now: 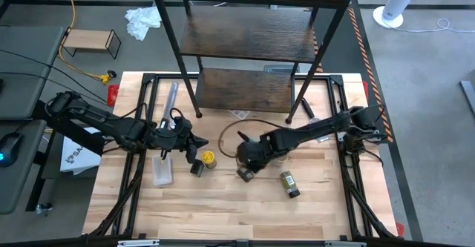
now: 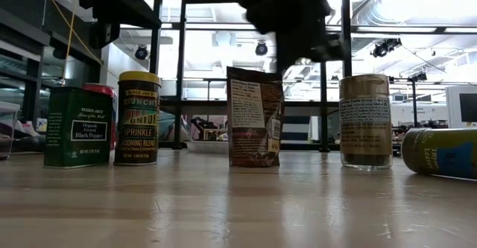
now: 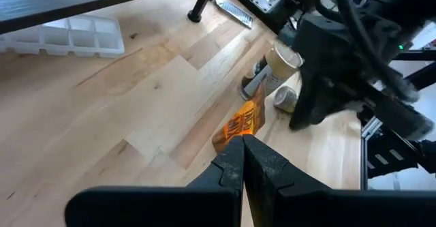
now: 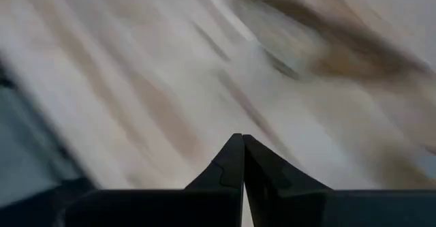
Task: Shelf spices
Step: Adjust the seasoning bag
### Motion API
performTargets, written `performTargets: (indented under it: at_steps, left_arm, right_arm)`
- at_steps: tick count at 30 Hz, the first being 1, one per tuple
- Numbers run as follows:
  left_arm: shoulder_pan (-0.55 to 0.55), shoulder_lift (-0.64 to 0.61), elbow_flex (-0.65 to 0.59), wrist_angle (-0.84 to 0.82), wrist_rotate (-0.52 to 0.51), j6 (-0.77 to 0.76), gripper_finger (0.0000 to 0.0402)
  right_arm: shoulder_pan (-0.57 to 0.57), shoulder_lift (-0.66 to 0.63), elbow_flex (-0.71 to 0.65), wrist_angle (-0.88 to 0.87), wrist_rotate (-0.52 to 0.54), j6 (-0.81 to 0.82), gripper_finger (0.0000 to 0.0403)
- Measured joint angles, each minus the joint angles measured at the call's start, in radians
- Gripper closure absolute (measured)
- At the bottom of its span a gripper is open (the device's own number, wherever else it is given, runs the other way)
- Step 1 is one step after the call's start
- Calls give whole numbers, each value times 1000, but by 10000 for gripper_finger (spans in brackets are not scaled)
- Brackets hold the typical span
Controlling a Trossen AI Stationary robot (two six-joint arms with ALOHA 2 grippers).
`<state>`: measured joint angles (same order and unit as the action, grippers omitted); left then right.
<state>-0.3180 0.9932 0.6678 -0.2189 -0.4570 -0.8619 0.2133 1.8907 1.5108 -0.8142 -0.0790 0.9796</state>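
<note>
The spices stand mid-table, in front of the dark three-tier shelf (image 1: 249, 47). In the low view a green black-pepper tin (image 2: 77, 126), a yellow-lidded jar (image 2: 137, 118), a brown pouch (image 2: 255, 116) and a tan-lidded jar (image 2: 365, 121) stand upright. A dark greenish jar (image 1: 289, 184) lies on its side. My left gripper (image 1: 189, 139) hovers shut just left of the yellow-lidded jar (image 1: 208, 159). My right gripper (image 1: 243, 154) is shut above the pouch, pointing steeply down.
A flat clear plastic piece (image 1: 163, 169) lies left of the spices. A white compartment tray (image 3: 65, 36) sits by the shelf's foot. A small light-wood rack (image 1: 90, 42) stands on the floor at far left. Bare tabletop (image 1: 223, 210) runs along the near edge.
</note>
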Motion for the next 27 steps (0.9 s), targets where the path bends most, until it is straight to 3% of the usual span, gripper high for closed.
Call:
performTargets:
  at_steps: [5, 11, 23, 27]
  left_arm:
    - [1, 0, 0, -1, -24, 0, 401]
    - [3, 0, 0, 0, -32, 0, 401]
    - [3, 0, 0, 3, -33, -27, 401]
    - [2, 0, 0, -1, -33, -27, 401]
  right_arm:
    - [10, -6, -1, -206, 166, 32, 403]
    - [-9, 0, -22, -105, 291, 86, 403]
    - [-22, 62, -22, 451, 217, 24, 403]
    - [-29, 25, 5, 285, 230, -20, 403]
